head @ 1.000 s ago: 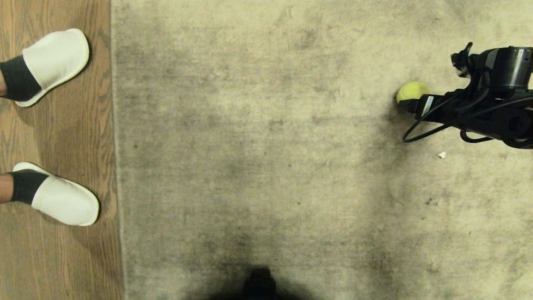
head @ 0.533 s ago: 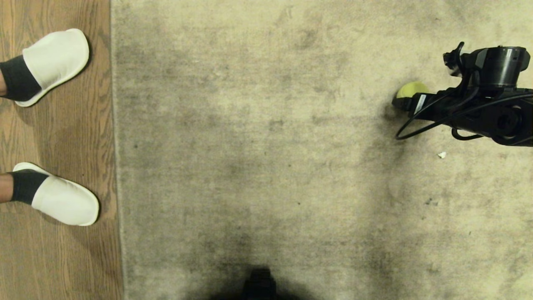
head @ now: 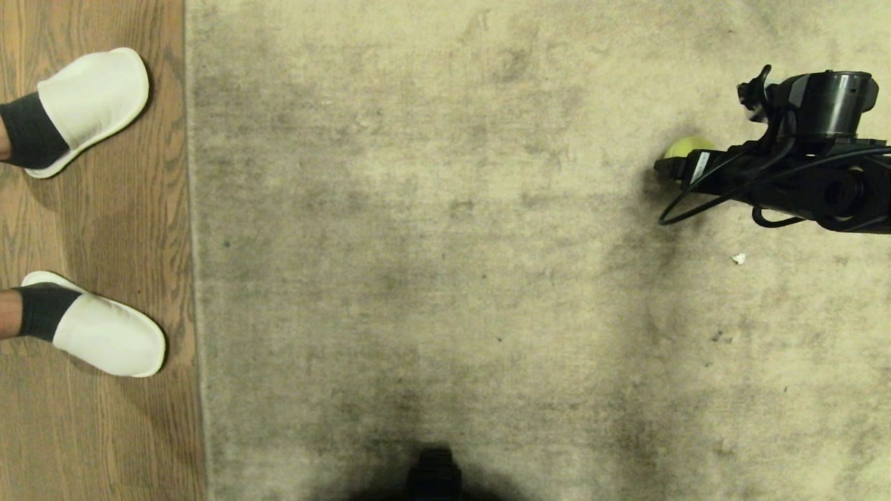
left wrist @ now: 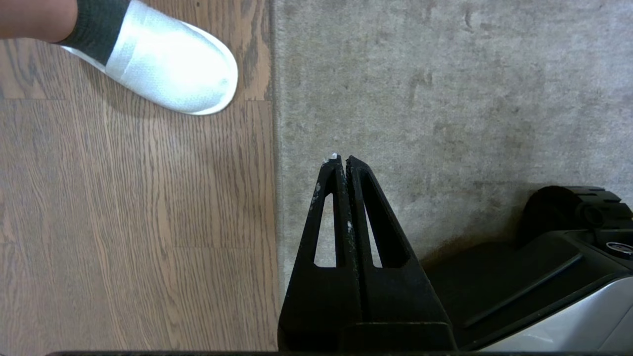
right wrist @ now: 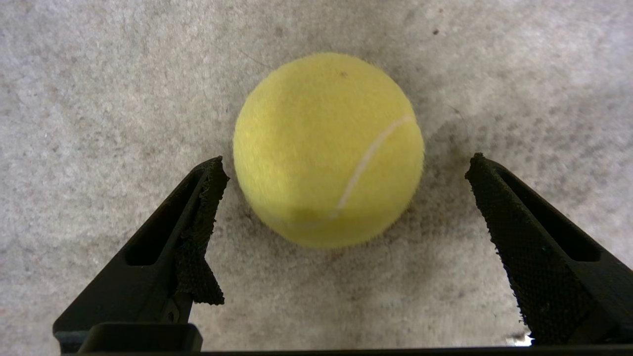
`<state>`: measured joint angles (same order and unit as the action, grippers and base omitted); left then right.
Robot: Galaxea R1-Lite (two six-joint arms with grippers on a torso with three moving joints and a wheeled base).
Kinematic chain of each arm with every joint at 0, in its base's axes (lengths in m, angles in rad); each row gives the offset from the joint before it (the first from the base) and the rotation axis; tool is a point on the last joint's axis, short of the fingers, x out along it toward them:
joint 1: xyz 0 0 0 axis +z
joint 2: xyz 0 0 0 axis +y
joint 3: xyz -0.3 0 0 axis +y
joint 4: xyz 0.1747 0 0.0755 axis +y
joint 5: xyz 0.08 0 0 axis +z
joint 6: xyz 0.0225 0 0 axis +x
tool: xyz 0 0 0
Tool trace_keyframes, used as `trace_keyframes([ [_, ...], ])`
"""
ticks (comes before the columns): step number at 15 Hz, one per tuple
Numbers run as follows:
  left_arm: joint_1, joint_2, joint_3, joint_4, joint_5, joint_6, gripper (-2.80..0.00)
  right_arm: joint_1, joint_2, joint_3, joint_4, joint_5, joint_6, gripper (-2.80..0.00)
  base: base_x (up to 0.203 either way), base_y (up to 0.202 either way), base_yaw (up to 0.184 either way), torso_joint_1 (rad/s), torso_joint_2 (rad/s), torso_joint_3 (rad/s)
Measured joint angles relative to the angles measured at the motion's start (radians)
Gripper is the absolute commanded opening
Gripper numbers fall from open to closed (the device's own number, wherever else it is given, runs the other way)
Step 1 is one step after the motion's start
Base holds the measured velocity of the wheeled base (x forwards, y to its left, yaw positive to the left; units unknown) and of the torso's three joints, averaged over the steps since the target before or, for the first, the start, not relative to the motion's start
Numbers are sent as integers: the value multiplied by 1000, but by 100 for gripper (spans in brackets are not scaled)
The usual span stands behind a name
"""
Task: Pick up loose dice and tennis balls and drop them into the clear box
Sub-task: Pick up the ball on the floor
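Note:
One yellow-green tennis ball (right wrist: 329, 148) lies on the carpet, and in the head view the tennis ball (head: 686, 146) peeks out at the far right, half hidden by my right arm (head: 800, 181). My right gripper (right wrist: 346, 163) stands wide open, low over the carpet. Its fingertips (right wrist: 210, 183) flank the ball's near half without touching it. My left gripper (left wrist: 341, 160) is shut and empty, parked over the carpet's edge. No dice and no clear box are in view.
A person's feet in white slippers (head: 94, 104) (head: 108, 334) stand on the wooden floor (head: 90, 431) left of the carpet (head: 431, 243). A small white scrap (head: 738, 259) lies near my right arm. My base (left wrist: 544, 277) shows beside the left gripper.
My right arm has slid forward over the tennis ball, covering more of it in the head view. Its gripper stays open. The ball, the feet and the left arm have not moved.

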<state>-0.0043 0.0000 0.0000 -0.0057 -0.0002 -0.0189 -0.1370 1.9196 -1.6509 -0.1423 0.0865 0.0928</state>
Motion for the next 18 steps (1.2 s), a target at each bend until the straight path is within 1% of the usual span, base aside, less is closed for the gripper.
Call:
trace_keyframes([
  [9,0,0,0,0,0,0,-280,-1,35,-56,13,-2,0,0,0,0,0,0,0,0],
  [15,0,0,0,0,0,0,-280,-1,53,-130,76,-1,3,0,0,0,0,0,0,0],
  [18,-1,0,0,0,0,0,-280,0,61,-138,76,-2,3,0,0,0,0,0,0,0],
])
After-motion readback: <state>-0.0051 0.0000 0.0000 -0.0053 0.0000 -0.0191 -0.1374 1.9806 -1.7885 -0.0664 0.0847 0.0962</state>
